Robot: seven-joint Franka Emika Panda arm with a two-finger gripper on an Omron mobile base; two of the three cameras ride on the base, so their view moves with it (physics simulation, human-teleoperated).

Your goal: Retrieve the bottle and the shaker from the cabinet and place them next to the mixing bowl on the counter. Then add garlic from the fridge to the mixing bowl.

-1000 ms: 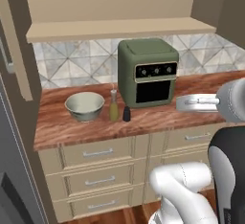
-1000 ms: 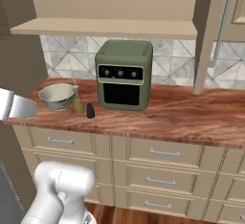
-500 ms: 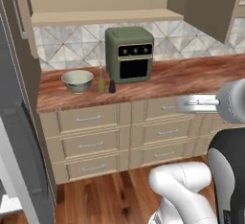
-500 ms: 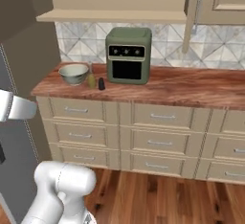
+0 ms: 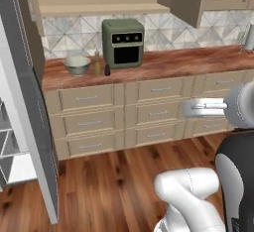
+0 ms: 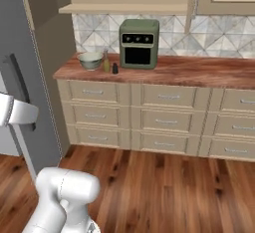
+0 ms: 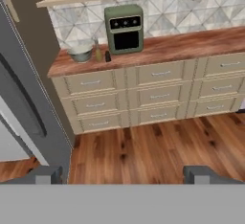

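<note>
counter (image 5: 163, 62): pale bowl (image 5: 77, 65), olive bottle (image 5: 97, 63), dark shaker (image 5: 106, 70) | fingers (image 7: 44, 174) spread, released

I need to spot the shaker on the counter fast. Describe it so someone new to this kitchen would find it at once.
Start at the green toaster oven on the wooden counter. To its left stand three things in a row: the mixing bowl, the olive bottle, then the shaker nearest the oven. It is the smallest and darkest of the three, a short black piece, lower than the bottle beside it.
</note>
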